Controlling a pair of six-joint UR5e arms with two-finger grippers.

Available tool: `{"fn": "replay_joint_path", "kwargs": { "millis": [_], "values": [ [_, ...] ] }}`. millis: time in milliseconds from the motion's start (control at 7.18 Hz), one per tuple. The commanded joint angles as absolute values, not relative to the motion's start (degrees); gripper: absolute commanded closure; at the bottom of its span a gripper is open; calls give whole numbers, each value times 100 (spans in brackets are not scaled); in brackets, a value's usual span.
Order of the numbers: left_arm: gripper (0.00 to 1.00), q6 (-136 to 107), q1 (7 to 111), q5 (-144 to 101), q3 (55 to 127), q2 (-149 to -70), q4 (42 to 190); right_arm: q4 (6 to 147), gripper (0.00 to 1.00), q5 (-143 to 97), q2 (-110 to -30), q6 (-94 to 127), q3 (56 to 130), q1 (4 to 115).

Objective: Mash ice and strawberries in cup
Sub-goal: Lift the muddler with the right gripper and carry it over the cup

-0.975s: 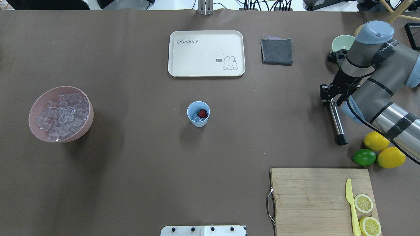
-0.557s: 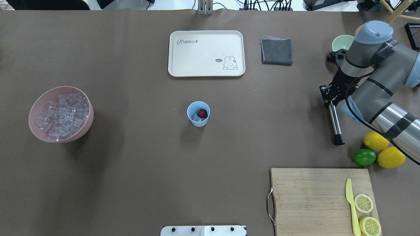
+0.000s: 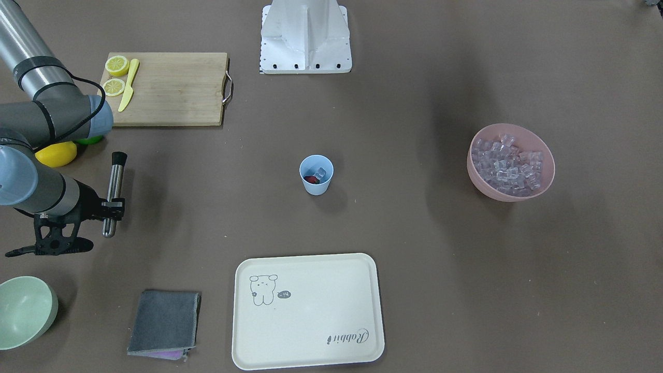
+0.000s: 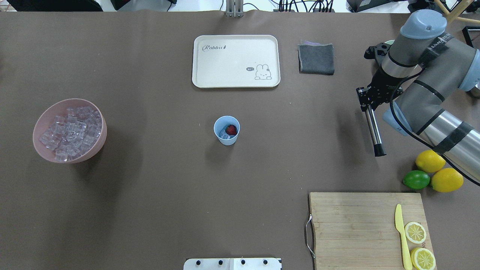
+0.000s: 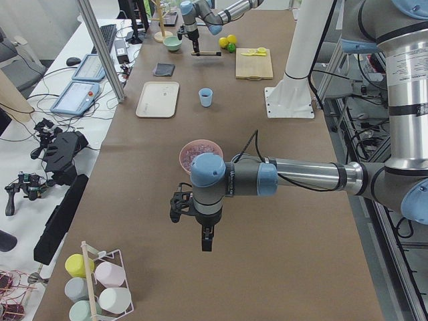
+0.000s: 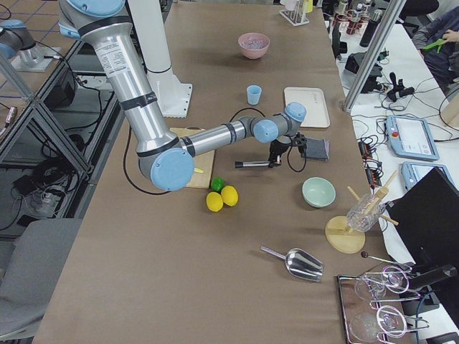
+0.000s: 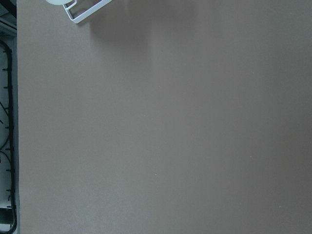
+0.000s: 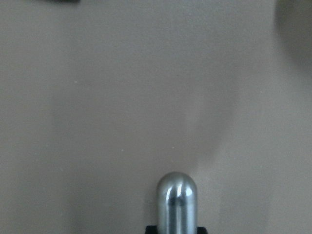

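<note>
The right arm has grey and silver tubes, pale blue caps, black bands, a black cable; the right gripper, at nine o'clock, is black.

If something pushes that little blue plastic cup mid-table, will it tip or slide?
The small pale blue plastic cup is probably light: it holds only one dark red strawberry and a few clear ice cubes. It tapers to a narrower base, so a push near the rim could tip it. Nothing holds it, so it may well slide.
</note>
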State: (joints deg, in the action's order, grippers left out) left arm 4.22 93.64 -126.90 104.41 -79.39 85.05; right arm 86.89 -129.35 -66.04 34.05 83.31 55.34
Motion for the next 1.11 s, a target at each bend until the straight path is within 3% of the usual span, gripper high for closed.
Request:
{"fn": "replay_joint_path", "kwargs": {
  "millis": [0, 557, 975],
  "values": [
    [2, 422, 9360, -12726, 10319, -7954, 8508, 8736, 100, -12666, -6444, 2912, 8507, 5432],
    [2, 422, 9360, -12735, 10231, -7945, 8499, 8869, 100, -12157, -6153, 2805, 9701, 5073],
    [2, 422, 9360, -12735, 10178, -7963, 8508, 8824, 100, -12191, -5959, 2408, 10044, 5098]
  ]
}}
